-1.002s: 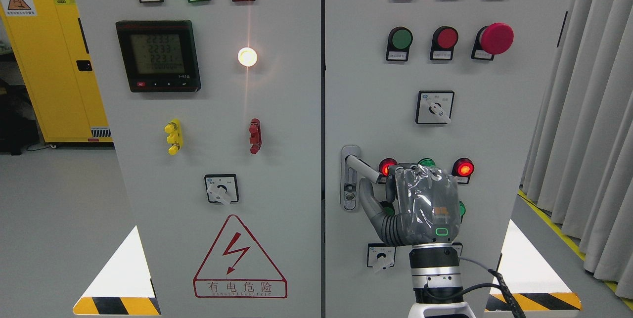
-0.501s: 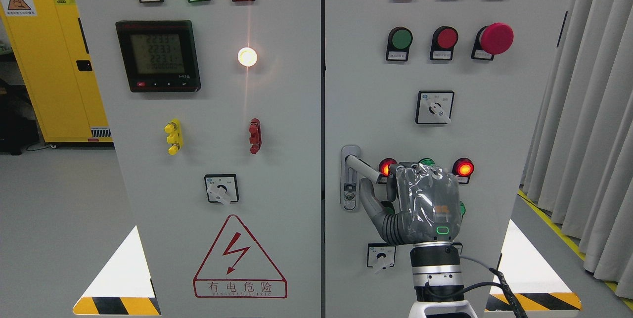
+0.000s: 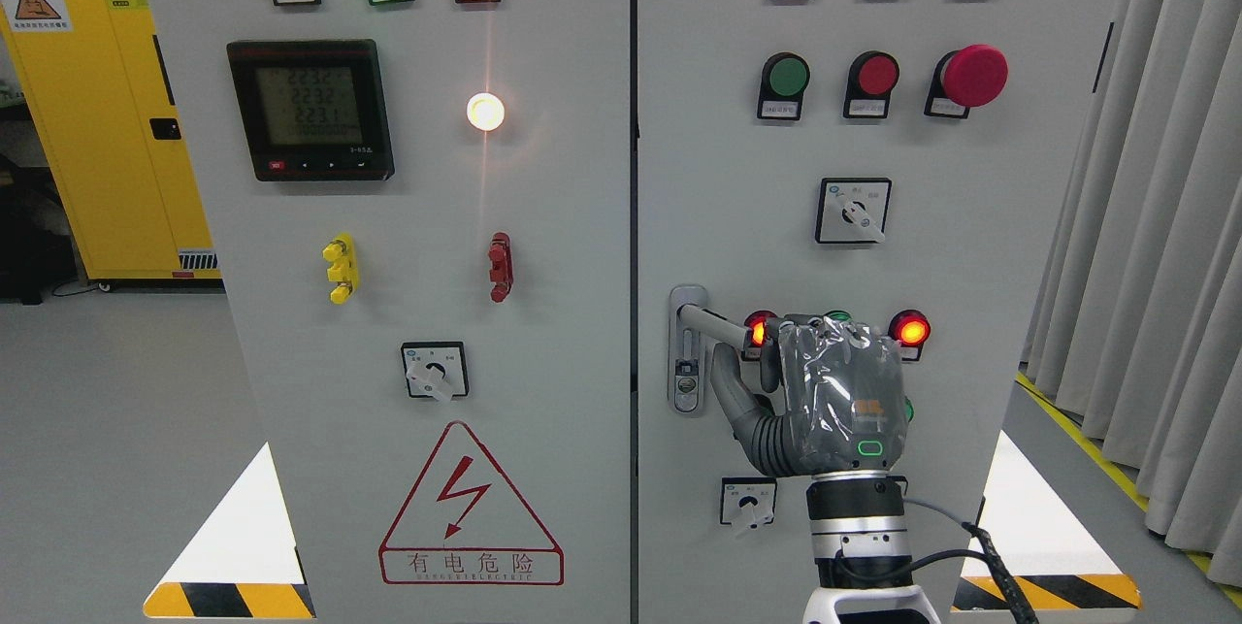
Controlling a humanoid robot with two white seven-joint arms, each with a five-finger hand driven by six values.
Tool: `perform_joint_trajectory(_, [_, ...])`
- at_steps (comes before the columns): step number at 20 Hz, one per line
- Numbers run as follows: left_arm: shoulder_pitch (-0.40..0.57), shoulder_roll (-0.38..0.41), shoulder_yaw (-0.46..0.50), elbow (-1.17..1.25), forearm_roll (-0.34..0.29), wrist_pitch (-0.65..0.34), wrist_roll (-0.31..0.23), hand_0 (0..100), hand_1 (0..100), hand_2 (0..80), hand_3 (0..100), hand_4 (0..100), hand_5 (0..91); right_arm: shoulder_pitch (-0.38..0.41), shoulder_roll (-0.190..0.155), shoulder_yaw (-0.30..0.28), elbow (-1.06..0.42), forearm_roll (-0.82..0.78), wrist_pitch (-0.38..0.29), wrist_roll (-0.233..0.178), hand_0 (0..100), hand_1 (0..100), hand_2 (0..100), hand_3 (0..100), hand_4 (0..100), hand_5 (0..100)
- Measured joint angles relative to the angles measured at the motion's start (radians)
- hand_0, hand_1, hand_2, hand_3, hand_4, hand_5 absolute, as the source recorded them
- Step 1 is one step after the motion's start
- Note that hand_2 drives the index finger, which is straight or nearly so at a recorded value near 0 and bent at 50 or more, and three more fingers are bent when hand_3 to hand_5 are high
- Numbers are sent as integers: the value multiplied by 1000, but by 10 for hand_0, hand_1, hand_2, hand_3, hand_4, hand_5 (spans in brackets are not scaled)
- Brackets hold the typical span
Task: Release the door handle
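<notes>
The silver door handle (image 3: 711,323) juts out from its lock plate (image 3: 687,352) at the left edge of the right cabinet door (image 3: 970,313), pointing right and slightly down. My right hand (image 3: 767,357), in a grey glove, reaches up from the bottom edge. Its fingers (image 3: 771,352) curl just right of the handle's free end, and the thumb (image 3: 730,389) stretches out beneath the lever. The back of the hand hides the fingertips. My left arm does not show.
Red indicator lights (image 3: 910,329) glow on either side of the hand, with a rotary switch (image 3: 747,503) just below it. The left door (image 3: 427,265) carries a meter, lamps and a warning triangle. Curtains (image 3: 1145,216) hang at the right, and a yellow cabinet (image 3: 97,119) stands at the left.
My right hand has risen slightly, and the handle's free end has lifted with it to a flatter angle. The fingers stay curled beside the lever.
</notes>
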Motion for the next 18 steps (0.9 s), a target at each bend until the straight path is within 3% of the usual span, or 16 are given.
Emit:
perform_joint_trajectory(13, [0,0,0,0,0,0,0,120,556,0,0,0,0,-2,-8,0,-1,-12,8,0,665,499,937,1000,970,921])
perform_joint_trajectory(18, [0,0,0,0,0,0,0,120,556,0,0,0,0,7,-9,1,-3,-13,4,0,723,488,937,1000,971,921])
